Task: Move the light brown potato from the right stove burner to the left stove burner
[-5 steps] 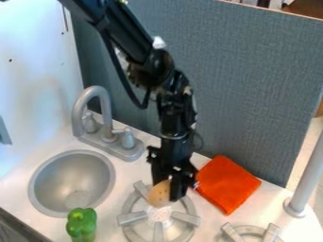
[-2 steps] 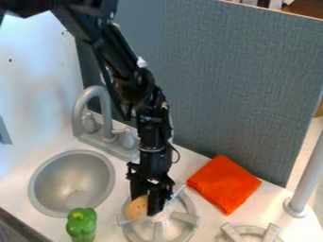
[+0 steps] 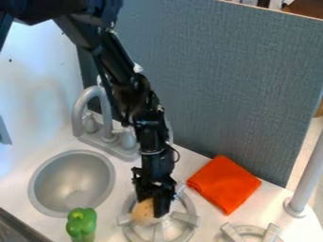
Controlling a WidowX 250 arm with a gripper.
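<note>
Evidently, tool (image 3: 152,207) snug around tan object (image 3: 142,212).

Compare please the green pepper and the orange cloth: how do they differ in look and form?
The pepper is green, while the cloth is orange. The pepper is rounded and bulging; the cloth lies flat, with straight edges. The pepper looks shiny, the cloth looks dull. Both have one strong, bright colour.

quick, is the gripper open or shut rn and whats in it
Gripper: closed, holding a tan roundish thing at the burner nearer the sink.
</note>
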